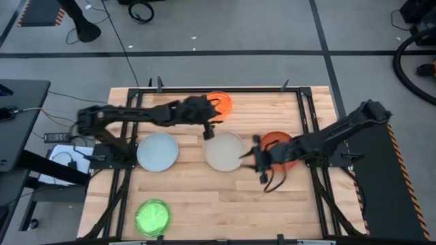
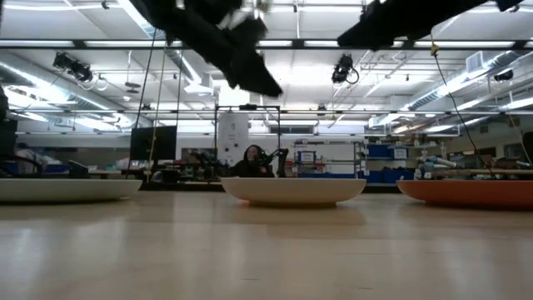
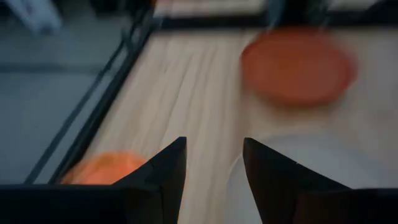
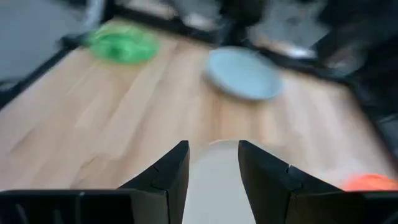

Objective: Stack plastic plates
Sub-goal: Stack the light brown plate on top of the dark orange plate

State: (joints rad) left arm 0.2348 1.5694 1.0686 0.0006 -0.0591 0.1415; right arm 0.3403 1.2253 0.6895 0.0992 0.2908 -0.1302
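From above, the wooden table (image 1: 204,204) fills the middle of the floor, with both dark arms reaching in over it. The left arm stretches from about nine o'clock toward the centre, and the left gripper (image 1: 210,129) hangs above the boards between the neon orange plates (image 1: 220,103) at twelve o'clock and the off-white plate (image 1: 224,151) at the centre. Its fingers (image 3: 165,171) stand a little apart with nothing between them. The right arm comes in from three o'clock, and the right gripper (image 1: 253,162) sits at the three o'clock edge of the off-white plate. Its fingers (image 4: 168,171) are parted too, with the pale rim showing in the gap, though whether they touch it I cannot tell.

Of the plates, the three larger ones lie in a row across the middle: the pale blue plate (image 1: 157,151) toward nine o'clock, the off-white one at the centre, and the rust red-orange plate (image 1: 276,144) toward three o'clock, partly under the right arm. The smaller neon green plates (image 1: 152,216) rest near seven o'clock, well apart from the rest. A person (image 2: 250,160) shows far back in the room.
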